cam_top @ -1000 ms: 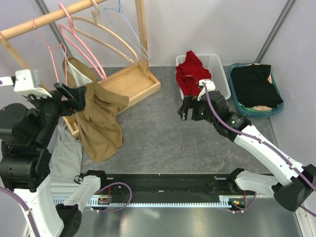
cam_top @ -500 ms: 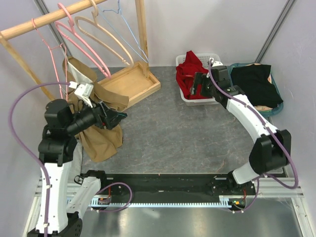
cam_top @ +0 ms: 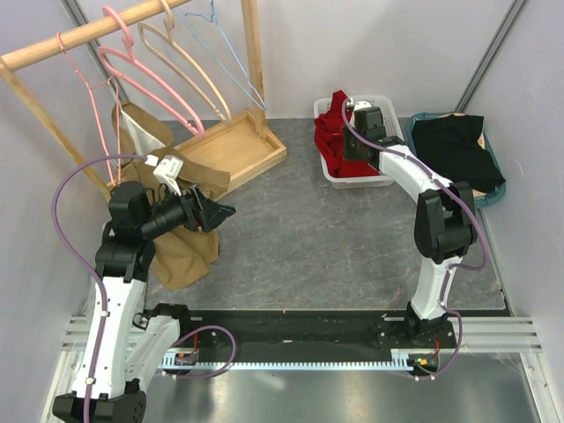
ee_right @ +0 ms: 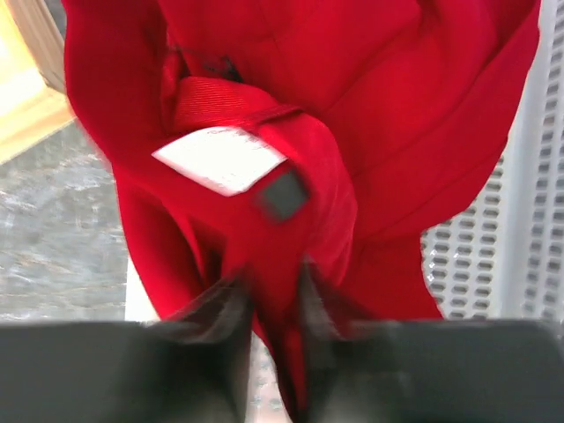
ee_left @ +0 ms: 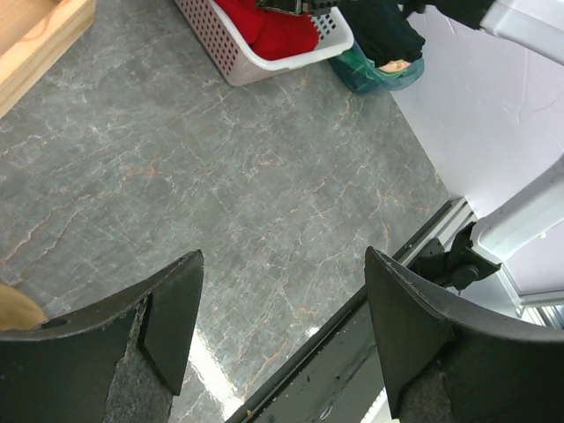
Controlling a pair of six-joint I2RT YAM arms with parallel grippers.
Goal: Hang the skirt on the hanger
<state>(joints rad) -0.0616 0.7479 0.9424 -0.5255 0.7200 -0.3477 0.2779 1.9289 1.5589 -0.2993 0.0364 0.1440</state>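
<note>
Left gripper (ee_left: pixel 282 264) above grey marbled floor (ee_left: pixel 220 176)

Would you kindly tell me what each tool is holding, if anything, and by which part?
The right tool pinches a fold of the red skirt just below its white label; the left tool is open and empty.

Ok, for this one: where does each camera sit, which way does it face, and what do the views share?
Top external: above and behind the bases, looking down on the rack, the white basket and both arms in full.
Left wrist: on the left gripper, facing across the grey table toward the white basket; its two open fingers show.
Right wrist: on the right gripper, close against the red skirt; its blurred fingers pinch a fold.
Shared: all three views show the red skirt in the white basket.
</note>
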